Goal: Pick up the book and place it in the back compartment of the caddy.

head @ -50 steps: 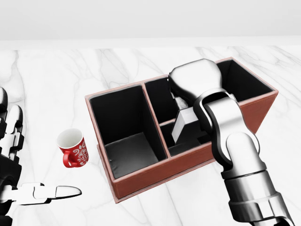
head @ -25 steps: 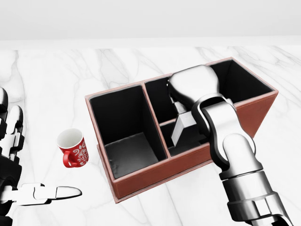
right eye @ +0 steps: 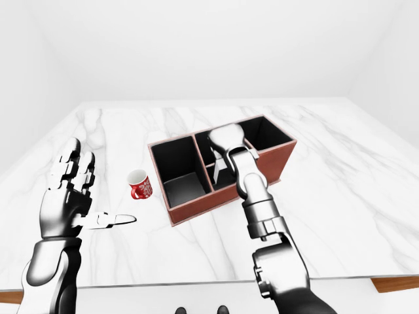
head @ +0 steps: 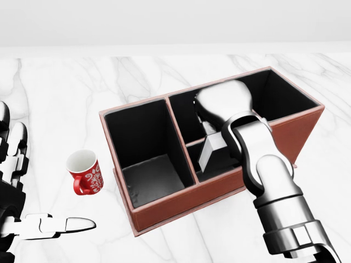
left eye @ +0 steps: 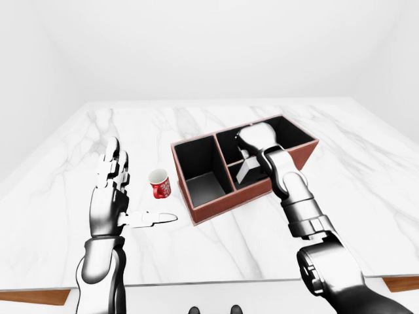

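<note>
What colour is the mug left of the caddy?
The mug is red with a white pattern and white inside; the head view shows it best.

Right arm extends forward, forearm angled up the head view, right hand turned knuckles-up with its fingers hidden beneath. Left hand is raised, palm open, fingers straight and spread, thumb pointing toward the view's right.
</note>
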{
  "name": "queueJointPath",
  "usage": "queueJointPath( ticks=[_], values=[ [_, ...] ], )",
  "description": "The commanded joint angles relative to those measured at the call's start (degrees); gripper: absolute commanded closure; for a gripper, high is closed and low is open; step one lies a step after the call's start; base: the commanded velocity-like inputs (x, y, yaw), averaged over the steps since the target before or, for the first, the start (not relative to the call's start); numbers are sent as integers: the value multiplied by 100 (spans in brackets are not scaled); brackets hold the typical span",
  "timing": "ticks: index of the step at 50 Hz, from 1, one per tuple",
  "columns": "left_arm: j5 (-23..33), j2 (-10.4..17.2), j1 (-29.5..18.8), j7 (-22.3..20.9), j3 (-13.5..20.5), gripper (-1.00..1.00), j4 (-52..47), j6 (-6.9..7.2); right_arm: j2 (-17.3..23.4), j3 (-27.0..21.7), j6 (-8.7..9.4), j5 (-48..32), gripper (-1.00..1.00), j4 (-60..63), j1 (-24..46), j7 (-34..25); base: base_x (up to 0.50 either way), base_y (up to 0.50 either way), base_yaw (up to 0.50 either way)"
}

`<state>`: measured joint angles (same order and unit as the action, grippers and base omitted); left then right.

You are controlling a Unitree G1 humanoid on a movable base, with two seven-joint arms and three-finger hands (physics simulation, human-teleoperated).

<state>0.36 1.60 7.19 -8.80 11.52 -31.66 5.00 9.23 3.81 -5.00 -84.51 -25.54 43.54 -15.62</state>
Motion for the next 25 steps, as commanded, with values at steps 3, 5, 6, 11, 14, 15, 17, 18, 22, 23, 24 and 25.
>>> queueJointPath(
  ticks=[3,5,6,11,14,15,17,18,22,23,24,25],
  values=[
    [-8,1,0,-9,7,-100,-8,0,24,-1,0,-92,100,-452,273,414,0,0,0],
    [4,-2,6,-7,-6,-100,-6,0,26,10,0,-98,100,-545,305,479,0,0,0],
    [11,-5,7,-7,-17,-100,17,0,31,9,0,-97,100,-623,340,525,0,0,0],
    [7,-1,2,-8,-9,-100,5,0,44,31,0,-119,100,-923,504,675,0,0,0],
    [2,-1,-1,-8,-7,-100,12,0,31,46,0,-128,100,-1030,566,719,0,0,0],
    [2,-2,10,-9,-10,-100,-25,0,26,55,0,-133,100,-1097,598,750,0,0,0],
    [1,-3,12,-12,-9,-100,-26,0,18,68,0,-143,100,-1171,643,787,0,0,0],
    [-2,-1,9,-14,-4,-100,-10,0,6,70,0,-142,100,-1259,682,832,0,0,0],
    [-23,2,4,-17,26,-100,-29,0,-14,108,0,-166,100,-1527,776,977,0,0,0],
    [-24,2,3,-17,28,-100,-30,0,-20,110,0,-162,100,-1584,799,1000,0,0,0],
    [-20,2,5,-16,27,-100,-31,0,-19,119,0,-168,100,-1675,827,1057,0,0,0],
    [-22,0,9,-21,24,-100,-26,0,-23,128,0,-170,100,-1766,855,1110,0,0,0]
  ],
)
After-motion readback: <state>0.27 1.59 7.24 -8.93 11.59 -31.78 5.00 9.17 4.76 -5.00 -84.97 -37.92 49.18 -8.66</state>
